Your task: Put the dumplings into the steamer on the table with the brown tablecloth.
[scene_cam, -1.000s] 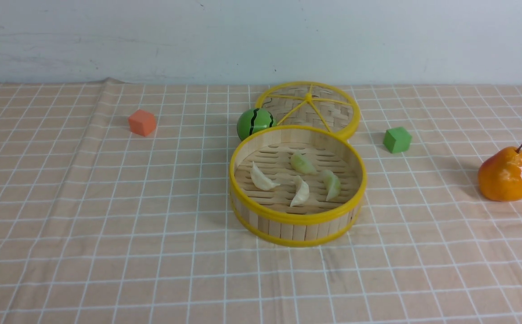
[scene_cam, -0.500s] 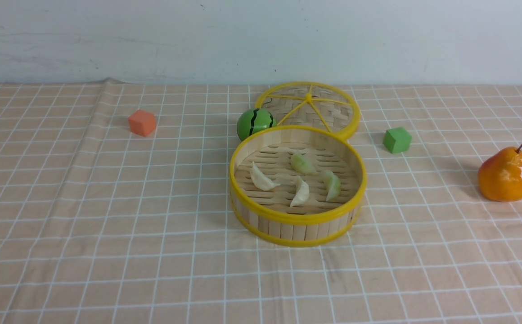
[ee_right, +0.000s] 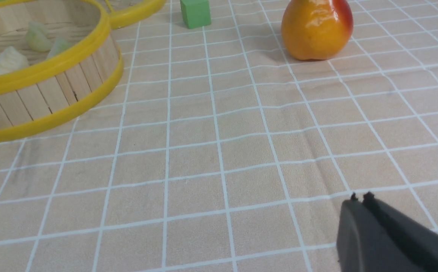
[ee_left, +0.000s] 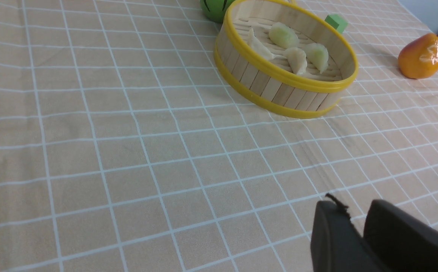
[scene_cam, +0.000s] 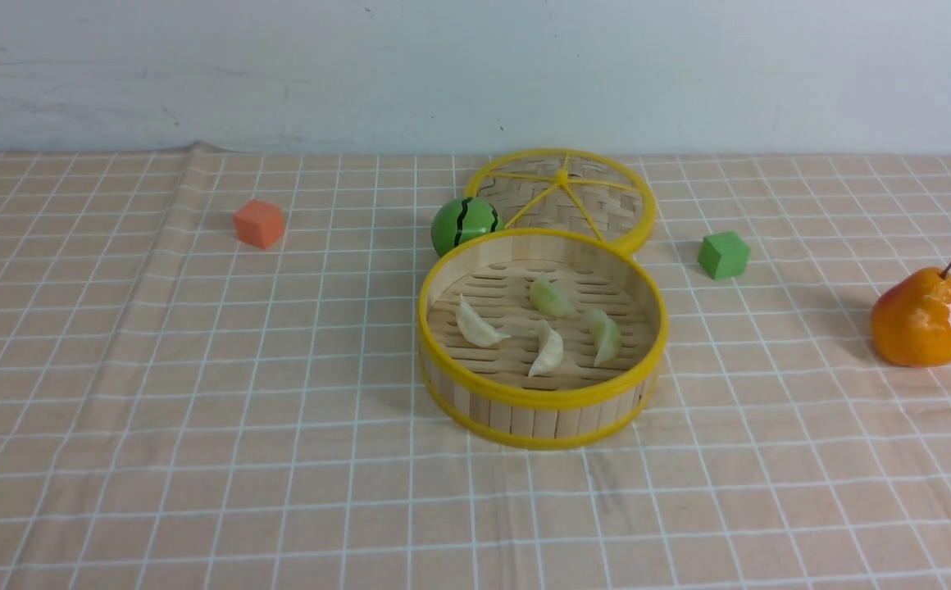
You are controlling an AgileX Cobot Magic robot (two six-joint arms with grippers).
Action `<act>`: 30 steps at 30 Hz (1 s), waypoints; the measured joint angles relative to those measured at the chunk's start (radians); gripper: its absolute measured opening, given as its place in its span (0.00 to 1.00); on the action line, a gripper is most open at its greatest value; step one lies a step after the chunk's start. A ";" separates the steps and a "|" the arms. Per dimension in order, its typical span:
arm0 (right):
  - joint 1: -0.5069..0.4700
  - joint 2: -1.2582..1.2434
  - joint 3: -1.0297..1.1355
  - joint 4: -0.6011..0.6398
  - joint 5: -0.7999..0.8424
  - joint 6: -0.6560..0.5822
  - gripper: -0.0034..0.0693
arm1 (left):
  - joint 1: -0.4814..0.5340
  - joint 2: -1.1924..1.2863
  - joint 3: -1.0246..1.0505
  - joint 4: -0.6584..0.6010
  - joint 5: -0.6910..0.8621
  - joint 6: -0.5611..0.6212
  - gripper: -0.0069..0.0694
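The steamer [scene_cam: 541,400] stands mid-table on the brown tablecloth [scene_cam: 197,369]. Inside it lie all the dumplings: two white [scene_cam: 478,324] [scene_cam: 549,351] and two pale green [scene_cam: 552,299] [scene_cam: 606,336]. Neither gripper shows in the front view. In the left wrist view my left gripper [ee_left: 355,206] hangs high over bare cloth, well short of the steamer [ee_left: 279,90], its tips slightly apart and empty. In the right wrist view my right gripper [ee_right: 359,198] is shut and empty over bare cloth, away from the steamer [ee_right: 34,98].
The woven lid [scene_cam: 598,192] lies behind the steamer, with a green watermelon ball [scene_cam: 465,223] beside it. An orange cube [scene_cam: 260,223] sits at the back left, a green cube [scene_cam: 723,254] to the right, and a pear [scene_cam: 921,318] at the far right.
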 joint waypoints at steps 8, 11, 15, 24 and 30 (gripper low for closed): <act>0.000 0.000 0.000 0.000 0.000 0.000 0.04 | 0.000 0.000 0.000 0.000 0.000 0.000 0.26; 0.000 0.000 0.000 0.000 0.000 0.000 0.05 | 0.000 0.000 0.000 0.000 0.000 0.000 0.26; 0.000 0.000 0.000 0.000 0.000 0.000 0.05 | 0.000 0.000 0.000 0.000 0.000 0.000 0.27; 0.000 0.000 -0.001 0.000 0.001 0.000 0.07 | 0.000 0.000 0.000 0.000 0.000 0.000 0.28; 0.000 0.000 -0.001 0.000 0.001 0.000 0.08 | 0.000 0.000 0.000 0.000 0.000 0.000 0.29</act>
